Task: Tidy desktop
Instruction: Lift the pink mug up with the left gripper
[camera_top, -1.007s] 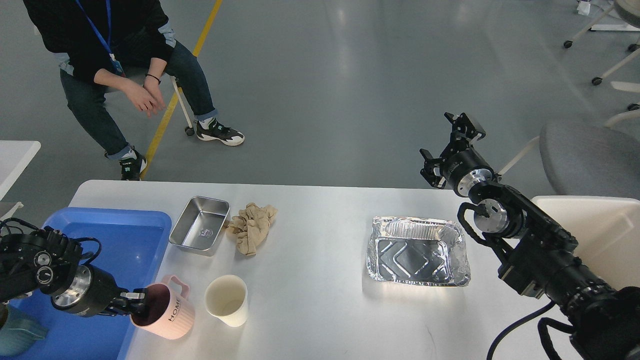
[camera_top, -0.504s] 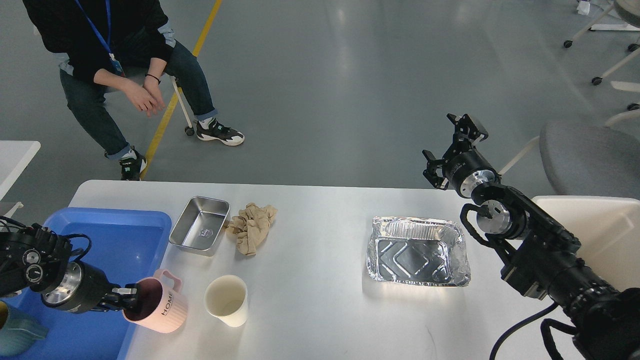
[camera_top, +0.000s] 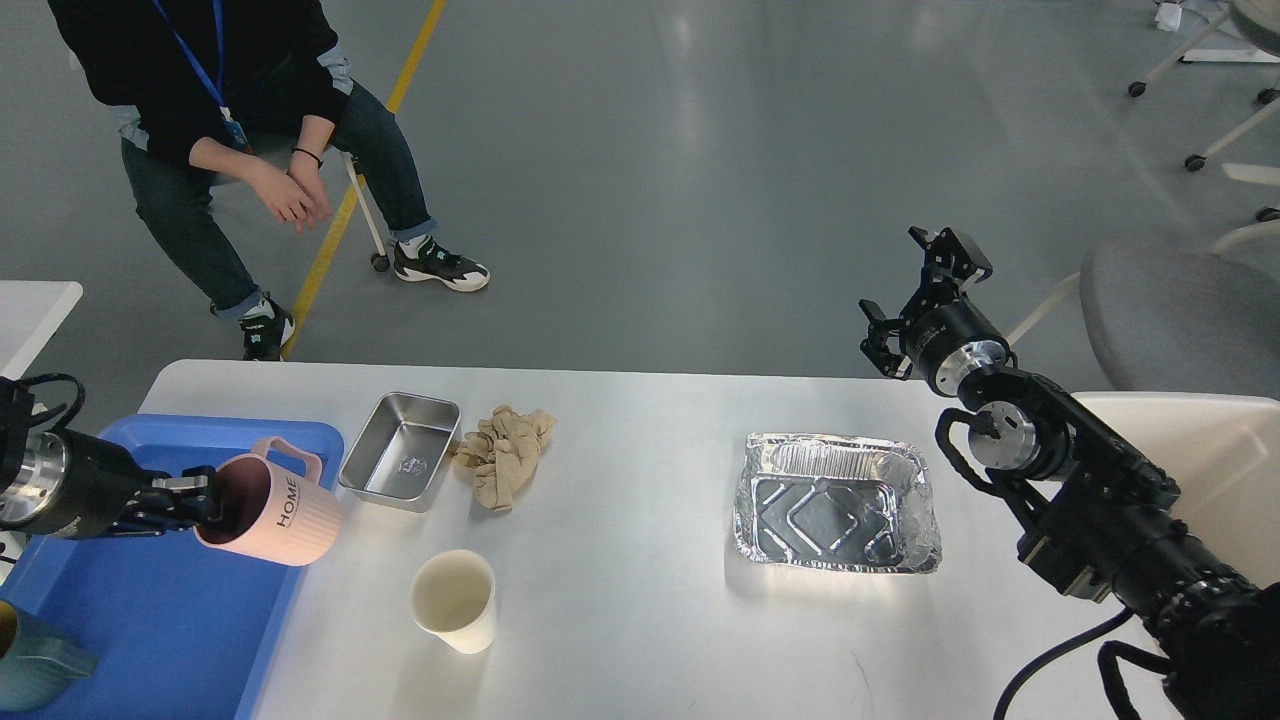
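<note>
Risk sits in our left gripper, pinching the pink mug by its rim above the blue tray at the desktop's left end: it could slip. Our right gripper hangs spread past the far edge.

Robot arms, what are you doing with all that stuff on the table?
The left pincer is holding a pink mug by its rim, tilted above the edge of the blue tray. A paper cup, a steel tin, a crumpled cloth and a foil tray sit on the white desktop. The right pincer is open and holds nothing, beyond the far edge.
</note>
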